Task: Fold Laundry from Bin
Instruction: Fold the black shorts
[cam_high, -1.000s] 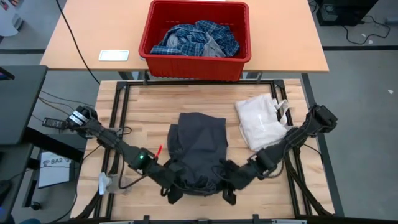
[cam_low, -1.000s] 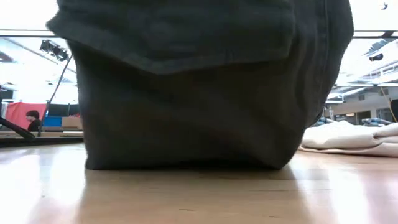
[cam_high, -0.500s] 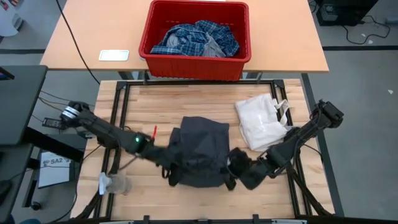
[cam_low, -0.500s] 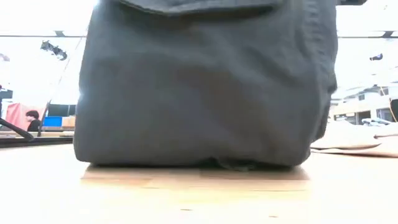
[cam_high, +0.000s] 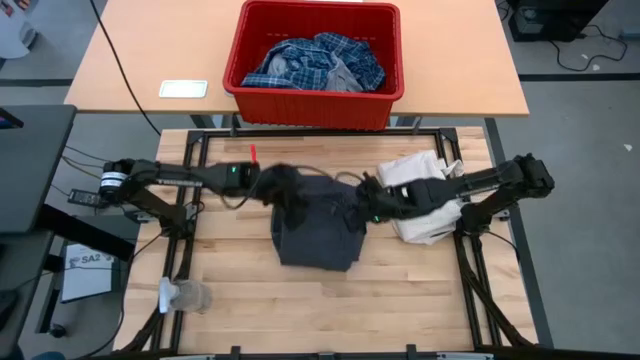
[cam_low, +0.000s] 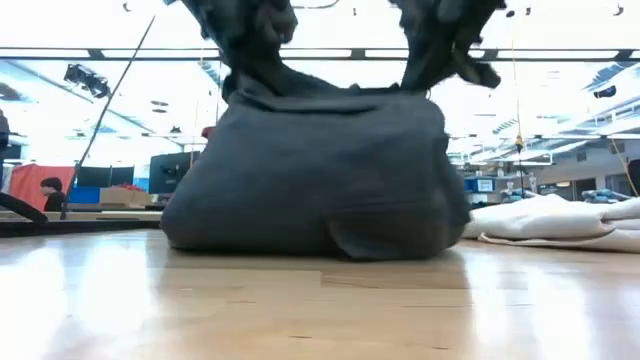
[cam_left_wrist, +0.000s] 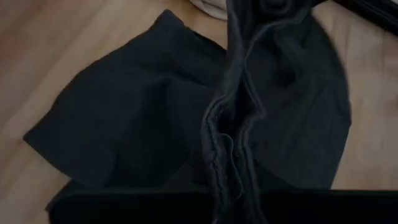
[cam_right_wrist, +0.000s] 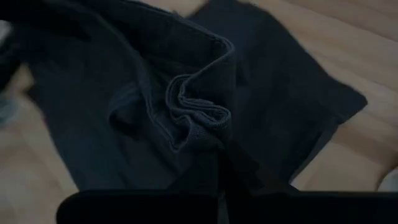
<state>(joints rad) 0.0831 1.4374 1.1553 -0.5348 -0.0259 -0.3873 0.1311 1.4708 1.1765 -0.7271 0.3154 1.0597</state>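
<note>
- Now the dark grey shorts (cam_high: 318, 228) are seen as a thick, heavy woven cloth with stitched hems, lying as a soft folded block in the middle of the wooden table (cam_high: 400, 290).
- The far edge of the shorts is gathered into two bunched peaks, and each peak is pinched by one claw.
- The left gripper (cam_high: 283, 186) is closed on the left far corner; the right gripper (cam_high: 366, 203) is closed on the right far corner. In both wrist views the cloth is crumpled into ridges between the dark fingers.
- Compared with half a second before, both claws were moved from the near edge of the table to the far side of the garment, and the cloth was folded over itself into a shorter shape.
- The long axis of the folded shorts runs from the near side toward the bin (cam_high: 313, 62).
- Plaid laundry (cam_high: 315, 60) is left inside the red plastic bin on the other table, and a white fabric bag (cam_high: 418, 198) lies just beside the shorts.
</note>
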